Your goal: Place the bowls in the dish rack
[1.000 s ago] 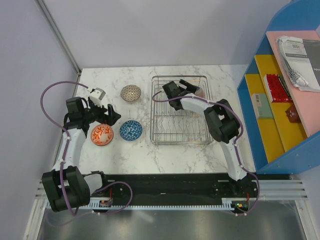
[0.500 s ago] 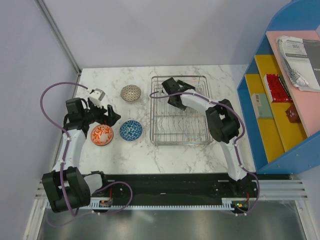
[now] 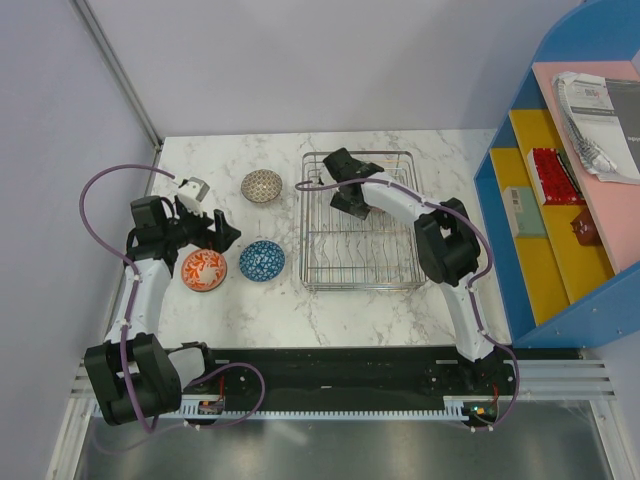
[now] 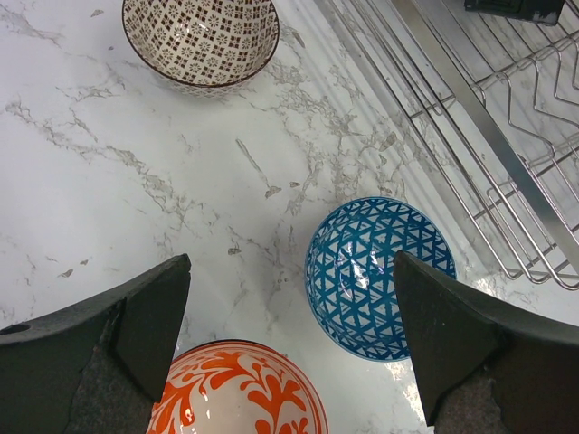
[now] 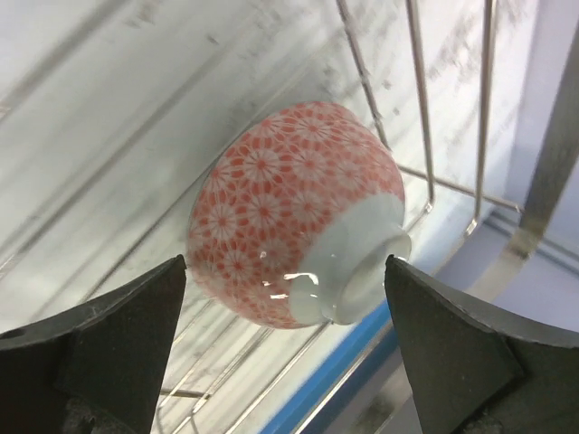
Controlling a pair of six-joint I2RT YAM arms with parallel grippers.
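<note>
Right wrist view: right pincer (image 5: 285, 312) gapes open astride the red bowl (image 5: 289, 199), tipped sideways in the dish rack (image 5: 418, 108), probably to drain. Left pincer (image 4: 289, 280), open too, hovers over the blue bowl (image 4: 375, 276) and orange bowl (image 4: 240, 398) on the desk (image 4: 136, 181), likely next.

You had no text you could read: the printed sheets (image 3: 592, 100), well right of the right gripper (image 3: 352, 188), were too small.

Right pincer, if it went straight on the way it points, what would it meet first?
Probably the red-patterned bowl lying on its side in the dish rack, centred ahead of the open right pincer; its depth is unclear.
</note>
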